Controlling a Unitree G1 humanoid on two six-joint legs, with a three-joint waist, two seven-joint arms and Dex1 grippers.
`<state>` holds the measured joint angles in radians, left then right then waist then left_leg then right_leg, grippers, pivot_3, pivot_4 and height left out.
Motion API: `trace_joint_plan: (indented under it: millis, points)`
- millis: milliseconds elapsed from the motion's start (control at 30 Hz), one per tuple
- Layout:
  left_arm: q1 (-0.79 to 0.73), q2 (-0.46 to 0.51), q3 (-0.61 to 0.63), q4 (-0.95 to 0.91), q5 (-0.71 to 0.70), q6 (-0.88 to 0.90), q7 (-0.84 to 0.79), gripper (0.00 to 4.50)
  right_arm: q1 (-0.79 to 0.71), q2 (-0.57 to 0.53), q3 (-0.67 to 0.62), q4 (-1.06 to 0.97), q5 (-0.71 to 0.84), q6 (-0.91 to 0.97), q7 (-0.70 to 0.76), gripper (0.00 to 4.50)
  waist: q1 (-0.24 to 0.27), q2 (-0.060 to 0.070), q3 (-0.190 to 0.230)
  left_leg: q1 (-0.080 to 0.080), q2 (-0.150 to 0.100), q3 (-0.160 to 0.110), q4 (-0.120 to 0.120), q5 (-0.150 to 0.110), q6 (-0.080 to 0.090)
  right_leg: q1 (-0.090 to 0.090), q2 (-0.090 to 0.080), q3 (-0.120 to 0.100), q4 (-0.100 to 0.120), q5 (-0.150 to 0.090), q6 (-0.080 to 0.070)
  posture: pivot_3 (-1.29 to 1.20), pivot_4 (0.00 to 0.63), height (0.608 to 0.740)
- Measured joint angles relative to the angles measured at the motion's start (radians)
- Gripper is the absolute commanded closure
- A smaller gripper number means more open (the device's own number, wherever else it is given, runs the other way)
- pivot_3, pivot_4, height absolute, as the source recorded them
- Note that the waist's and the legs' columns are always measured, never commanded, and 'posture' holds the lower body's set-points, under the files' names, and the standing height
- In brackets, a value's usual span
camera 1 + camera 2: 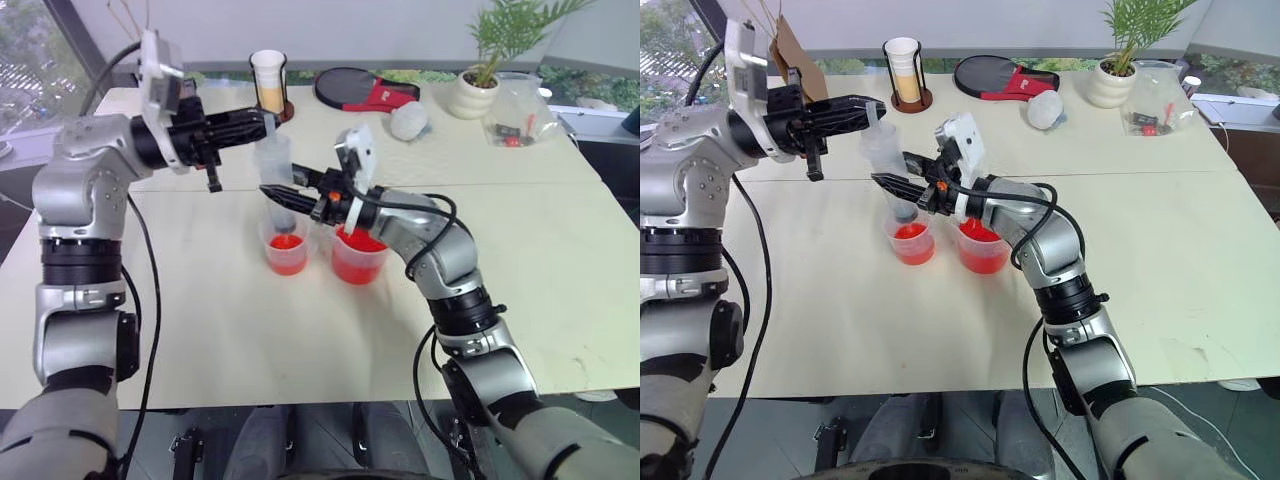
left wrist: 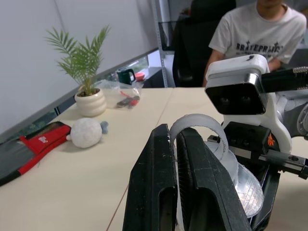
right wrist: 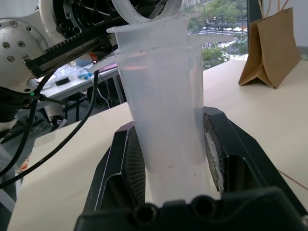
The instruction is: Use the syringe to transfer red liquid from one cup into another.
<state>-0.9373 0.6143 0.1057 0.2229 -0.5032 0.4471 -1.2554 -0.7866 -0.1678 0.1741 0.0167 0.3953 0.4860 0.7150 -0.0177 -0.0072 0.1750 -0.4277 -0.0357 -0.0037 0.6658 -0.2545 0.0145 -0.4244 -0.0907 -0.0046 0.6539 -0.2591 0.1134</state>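
Left gripper [image 1: 268, 125]: upper left of centre, fingers clamped on the syringe's plunger ring.
Syringe [image 1: 274, 165]: centre frame, upright, tip down inside the smaller cup.
Smaller cup [image 1: 286, 248]: centre, holds red liquid [image 1: 287, 256], just beside the beaker.
Beaker [image 1: 359, 257]: right of it, red-filled.
Right gripper [image 1: 272, 192]: centre, fingers closed around the syringe barrel.
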Motion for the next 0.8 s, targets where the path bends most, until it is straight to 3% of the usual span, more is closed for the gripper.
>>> trace_joint_plan:
  millis: [367, 400, 433, 600, 800]
  points:
    - [0.016, -0.010, 0.000, 0.019, 0.000, -0.026, 0.008, 4.44, 0.000, -0.002, 0.000, 0.000, -0.001, 0.026, -0.004, 3.13, 0.001, 0.000, 0.000, 0.000, 0.000, 0.000, 0.000, 0.000, 0.000, 0.000, 0.000, 0.000, 0.000, 0.000, 0.000, 0.00, 0.150, 0.740]
    - [0.010, -0.011, 0.000, 0.032, -0.001, -0.023, 0.008, 3.85, 0.000, -0.002, 0.000, 0.000, -0.001, 0.026, -0.008, 3.13, 0.001, 0.000, 0.000, 0.000, 0.000, 0.000, 0.000, 0.000, 0.000, 0.000, 0.000, 0.000, 0.000, 0.000, 0.000, 0.00, 0.150, 0.740]
    - [0.000, -0.012, 0.000, 0.049, -0.003, -0.021, 0.008, 3.60, -0.001, -0.002, -0.002, 0.000, -0.001, 0.026, -0.016, 3.13, 0.001, 0.000, 0.000, 0.000, 0.000, 0.000, 0.000, 0.000, 0.000, 0.000, 0.000, 0.000, 0.000, 0.000, 0.000, 0.00, 0.150, 0.740]
    - [-0.055, 0.006, 0.034, 0.122, -0.022, 0.004, 0.011, 1.39, -0.033, 0.003, -0.002, -0.004, 0.002, 0.026, -0.019, 3.13, -0.002, 0.000, 0.000, 0.000, 0.000, 0.000, 0.000, 0.000, 0.000, -0.001, 0.000, 0.000, 0.000, 0.000, 0.000, 0.00, 0.150, 0.740]
    - [0.031, 0.142, 0.073, 0.116, -0.061, 0.114, -0.034, 1.39, -0.063, 0.011, -0.055, -0.041, 0.021, -0.001, -0.024, 3.13, -0.016, 0.001, 0.000, 0.000, 0.000, 0.000, -0.002, 0.000, 0.000, -0.002, 0.000, 0.000, 0.001, 0.000, 0.000, 0.00, 0.150, 0.740]
